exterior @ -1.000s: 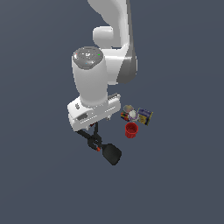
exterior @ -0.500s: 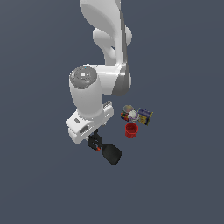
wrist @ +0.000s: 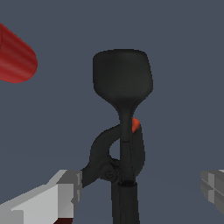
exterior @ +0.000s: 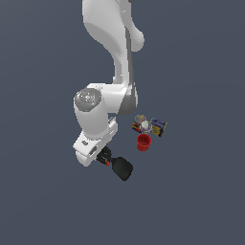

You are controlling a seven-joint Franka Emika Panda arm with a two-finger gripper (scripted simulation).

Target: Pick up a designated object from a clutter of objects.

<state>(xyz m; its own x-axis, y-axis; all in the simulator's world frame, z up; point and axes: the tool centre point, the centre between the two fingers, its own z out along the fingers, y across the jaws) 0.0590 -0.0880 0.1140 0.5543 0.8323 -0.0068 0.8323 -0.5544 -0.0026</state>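
Observation:
The black spatula (wrist: 122,78) lies on the floor with its broad blade pointing away from my hand; its blade also shows in the exterior view (exterior: 122,168). My gripper (wrist: 129,197) is open, one finger on each side of the thin handle and well apart from it. The small black clamp (wrist: 100,153) with a red tip lies against the handle, right by the fingers. In the exterior view my hand (exterior: 91,148) is low over the handle end and hides the fingers. A dark red patch shows under one finger in the wrist view.
A red cup (exterior: 143,142) stands just to the exterior view's right of the spatula and also shows in the wrist view (wrist: 15,54). Behind it are a blue-yellow box (exterior: 158,127) and small cans (exterior: 141,122).
My arm has come down and the hand has dropped toward the spatula's handle. The spatula and the other items have not moved.

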